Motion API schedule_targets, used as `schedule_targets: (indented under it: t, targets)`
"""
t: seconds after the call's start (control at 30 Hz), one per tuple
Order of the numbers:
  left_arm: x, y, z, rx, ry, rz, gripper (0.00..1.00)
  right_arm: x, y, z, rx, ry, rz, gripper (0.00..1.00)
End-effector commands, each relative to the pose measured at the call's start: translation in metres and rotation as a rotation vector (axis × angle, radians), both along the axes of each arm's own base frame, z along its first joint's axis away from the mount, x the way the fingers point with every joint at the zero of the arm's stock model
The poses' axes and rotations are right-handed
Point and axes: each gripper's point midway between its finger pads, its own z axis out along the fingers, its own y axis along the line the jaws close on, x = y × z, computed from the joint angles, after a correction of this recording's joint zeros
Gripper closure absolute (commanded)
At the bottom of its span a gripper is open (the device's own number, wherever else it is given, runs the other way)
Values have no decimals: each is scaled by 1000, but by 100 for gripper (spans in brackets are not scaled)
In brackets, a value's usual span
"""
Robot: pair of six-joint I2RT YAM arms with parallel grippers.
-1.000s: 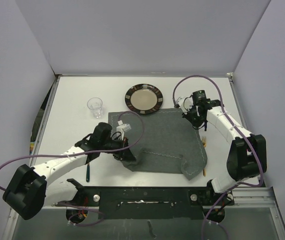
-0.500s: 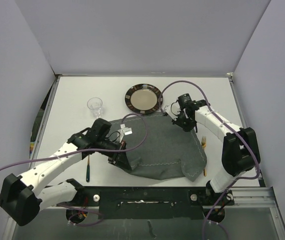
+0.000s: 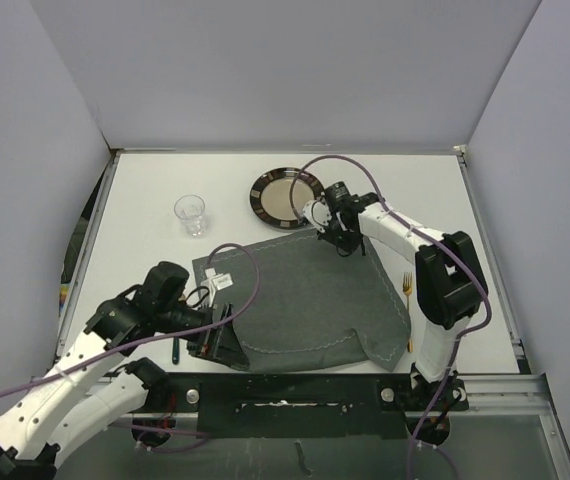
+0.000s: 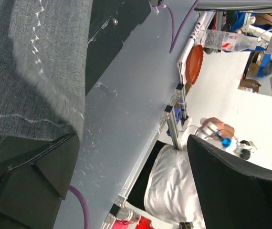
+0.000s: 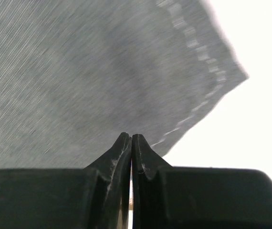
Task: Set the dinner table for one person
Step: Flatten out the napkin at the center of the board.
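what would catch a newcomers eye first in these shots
The dark grey stitched cloth placemat lying skewed and rumpled on the white tabletop, with the right gripper shut at its far corner and the left gripper open at its near-left corner. Beyond it sit a dark-rimmed round plate and a clear glass tumbler.

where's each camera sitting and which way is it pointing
Top external: above and behind the bases, looking down on the white table; both arms, left hand and right hand show.
Left wrist: on the left arm, looking past the table's near edge into the room; its two fingers stand wide apart.
Right wrist: on the right arm, looking down at the placemat corner; its fingers are shut.
Shared: all three show the grey placemat.
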Motion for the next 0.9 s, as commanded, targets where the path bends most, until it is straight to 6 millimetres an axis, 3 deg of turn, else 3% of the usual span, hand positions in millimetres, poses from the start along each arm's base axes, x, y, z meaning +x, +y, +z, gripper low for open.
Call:
schedule_targets:
  t: [0.0,0.07,0.13,0.2,0.47,0.53,0.67,0.87]
  targets:
    - [8,1,17,-5,-57,79,2,92,2,67,90,-303,-189,99]
    - [17,-1,16,12,-85,97,2,124,-12,95,173,-364,-314,93]
    - [28,-4,20,29,-119,115,2,150,-26,120,331,-365,-429,75]
    - [38,-4,22,56,-154,130,2,168,-30,132,442,-327,-485,58]
    - [94,-20,11,114,-280,229,2,209,9,87,686,-64,-499,46]
    - [108,-29,10,89,-295,263,2,216,18,90,785,-11,-506,43]
    - [121,-33,2,95,-305,307,2,224,33,84,868,32,-479,41]
    - [129,-40,-10,103,-283,311,2,233,35,70,894,44,-480,43]
